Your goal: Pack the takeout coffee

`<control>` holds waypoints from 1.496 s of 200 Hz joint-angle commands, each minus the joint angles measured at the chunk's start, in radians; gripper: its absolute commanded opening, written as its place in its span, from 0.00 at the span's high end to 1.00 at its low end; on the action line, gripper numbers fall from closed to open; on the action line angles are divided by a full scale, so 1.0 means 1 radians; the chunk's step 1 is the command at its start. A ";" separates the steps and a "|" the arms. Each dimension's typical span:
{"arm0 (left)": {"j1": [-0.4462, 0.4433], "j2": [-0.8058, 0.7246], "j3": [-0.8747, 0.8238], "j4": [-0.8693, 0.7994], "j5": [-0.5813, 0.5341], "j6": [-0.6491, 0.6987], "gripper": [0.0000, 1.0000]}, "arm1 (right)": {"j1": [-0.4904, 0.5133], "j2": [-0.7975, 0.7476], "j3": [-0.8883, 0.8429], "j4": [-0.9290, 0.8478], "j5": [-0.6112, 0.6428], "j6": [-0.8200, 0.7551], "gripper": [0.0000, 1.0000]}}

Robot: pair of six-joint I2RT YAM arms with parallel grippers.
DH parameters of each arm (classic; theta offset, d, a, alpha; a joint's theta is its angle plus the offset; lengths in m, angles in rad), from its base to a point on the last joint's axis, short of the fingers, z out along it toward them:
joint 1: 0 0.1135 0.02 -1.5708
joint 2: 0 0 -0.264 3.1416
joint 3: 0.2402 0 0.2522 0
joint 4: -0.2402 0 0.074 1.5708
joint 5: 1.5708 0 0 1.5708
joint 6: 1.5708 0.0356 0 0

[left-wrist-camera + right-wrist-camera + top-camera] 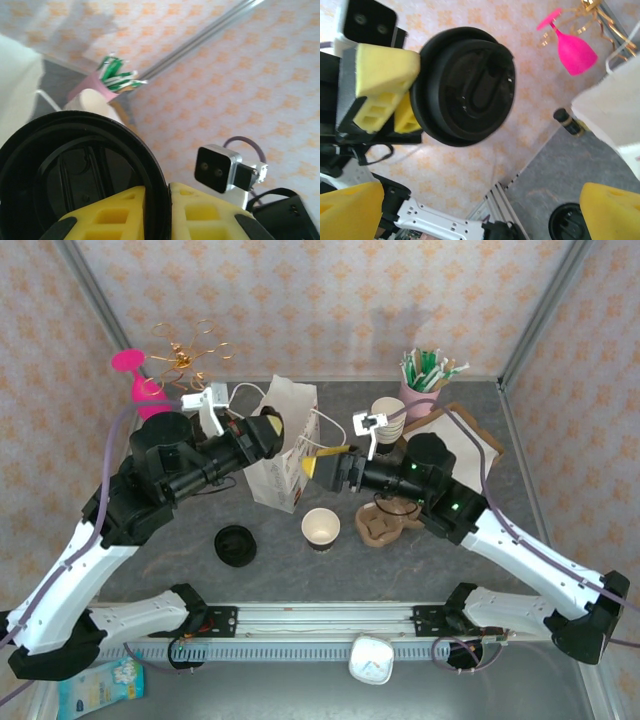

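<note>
My left gripper (270,426) is shut on the rim of a round black lid (75,170), held in the air beside the top of the white paper bag (284,445). In the right wrist view that lid (467,90) faces the camera, pinched by the left arm's yellow fingers (380,70). My right gripper (322,462) stands open to the bag's right with nothing between its yellow fingers (350,210). A lidless cup with a cream inside (320,528) stands on the table in front of the bag. The lidded takeout coffee is out of view.
A loose black lid (235,545) lies front left of the bag. A brown cup carrier (385,523) sits under the right arm. A stack of cups (388,413), a pink holder of sticks (425,390) and a pink goblet (135,380) stand at the back.
</note>
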 commanded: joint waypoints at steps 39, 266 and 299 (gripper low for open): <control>0.018 0.046 0.014 0.264 0.191 -0.076 0.82 | -0.114 0.045 0.081 0.198 -0.179 0.137 0.00; 0.039 0.051 -0.079 0.469 0.289 -0.186 0.84 | -0.139 0.122 0.090 0.402 -0.225 0.387 0.06; 0.039 0.060 -0.081 0.477 0.305 -0.198 0.84 | -0.139 0.122 0.097 0.388 -0.221 0.376 0.10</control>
